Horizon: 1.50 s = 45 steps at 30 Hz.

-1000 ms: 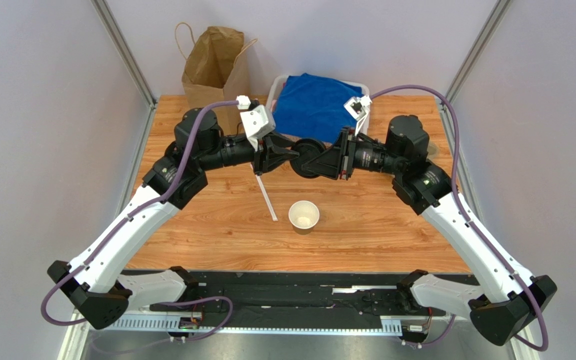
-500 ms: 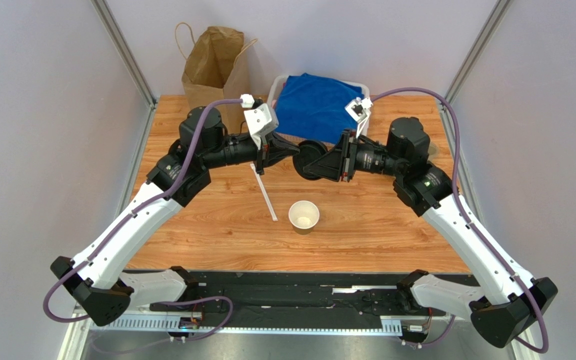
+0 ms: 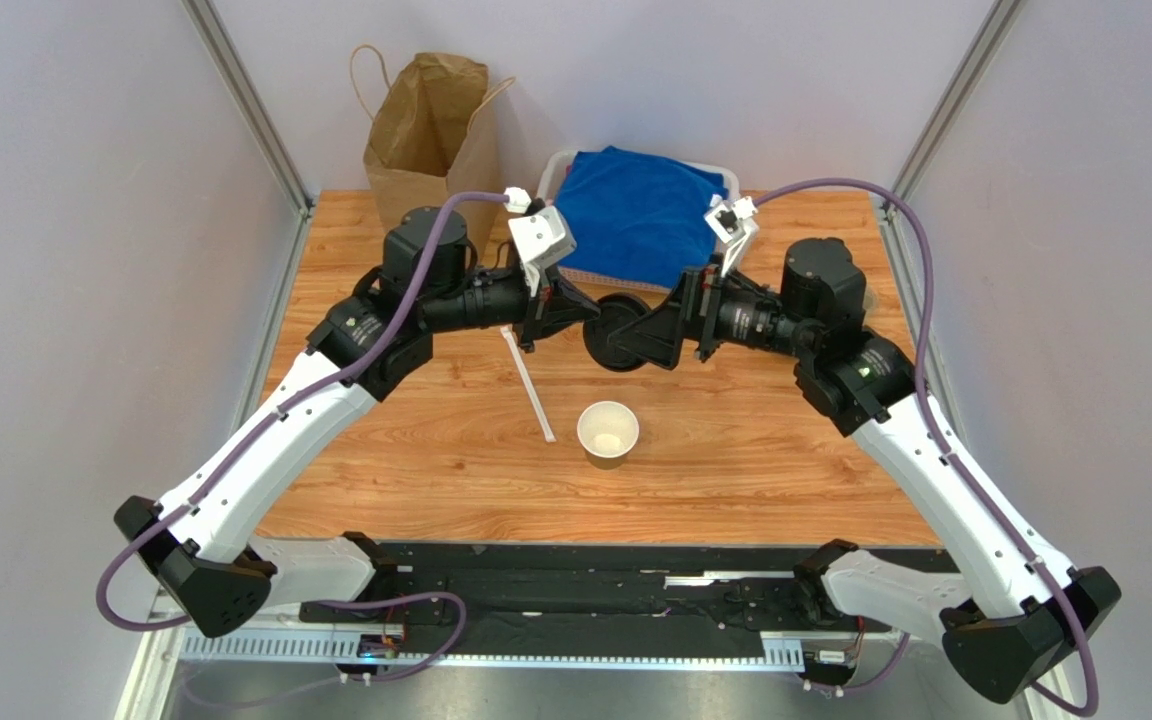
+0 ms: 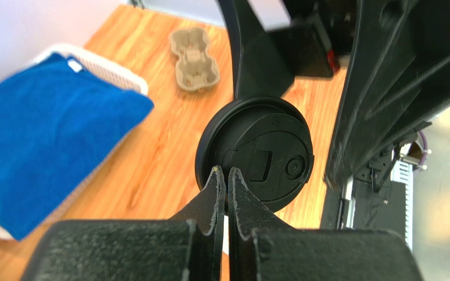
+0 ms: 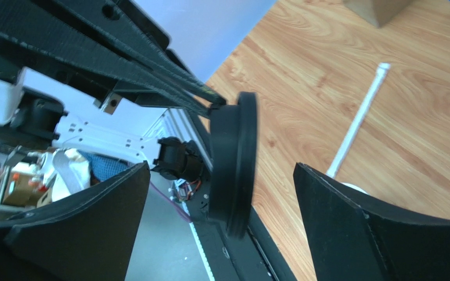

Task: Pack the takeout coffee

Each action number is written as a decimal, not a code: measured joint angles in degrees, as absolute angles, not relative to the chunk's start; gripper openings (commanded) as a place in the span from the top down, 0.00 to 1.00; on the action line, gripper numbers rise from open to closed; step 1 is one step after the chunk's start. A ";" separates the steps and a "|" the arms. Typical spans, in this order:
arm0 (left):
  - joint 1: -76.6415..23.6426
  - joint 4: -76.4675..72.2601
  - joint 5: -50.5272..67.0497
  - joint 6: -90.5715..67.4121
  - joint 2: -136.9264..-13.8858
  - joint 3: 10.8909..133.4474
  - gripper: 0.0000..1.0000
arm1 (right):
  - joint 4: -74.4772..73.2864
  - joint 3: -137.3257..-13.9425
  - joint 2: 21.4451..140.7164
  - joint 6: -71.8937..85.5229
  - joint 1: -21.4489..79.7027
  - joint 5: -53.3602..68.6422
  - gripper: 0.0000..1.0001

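The takeout coffee's paper cup [image 3: 608, 434] stands uncovered on the table, brown outside and white inside, in front of both grippers. Its round black lid [image 3: 620, 333] hangs on edge in the air above the table, behind the cup. My left gripper [image 4: 226, 171] is shut on the lid's [image 4: 255, 153] rim. My right gripper [image 5: 221, 167] is open. Its wide-spread fingers stand either side of the lid [image 5: 235, 164] without touching it.
A white straw [image 3: 528, 386] lies on the wood left of the cup. A tall brown paper bag [image 3: 425, 128] stands at the back left, next to a white basket [image 3: 554, 173] holding a blue cloth. A beige pulp cup carrier [image 4: 193, 51] lies at the right.
My left gripper closed on the lid's rim. Then my right gripper, which had held the lid, opened wide and let it go. Both wrists shifted slightly.
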State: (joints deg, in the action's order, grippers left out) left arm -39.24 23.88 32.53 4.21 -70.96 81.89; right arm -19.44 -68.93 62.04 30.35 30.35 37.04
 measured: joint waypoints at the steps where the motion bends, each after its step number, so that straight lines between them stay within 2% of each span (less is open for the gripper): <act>1: -39.24 24.80 32.14 4.23 -71.09 81.84 1.00 | -20.36 -68.93 61.71 29.98 29.63 36.40 0.00; 9: -39.29 28.95 30.50 3.33 -73.17 77.28 1.00 | -27.66 -64.95 56.14 26.44 21.32 33.34 0.00; 23: -39.66 31.07 28.38 -0.47 -84.99 69.32 1.00 | -32.29 -50.48 52.80 27.16 19.00 31.90 0.02; 45: -40.42 31.64 26.63 -2.35 -91.72 70.48 1.00 | -31.81 -48.38 52.71 26.94 18.81 31.99 0.02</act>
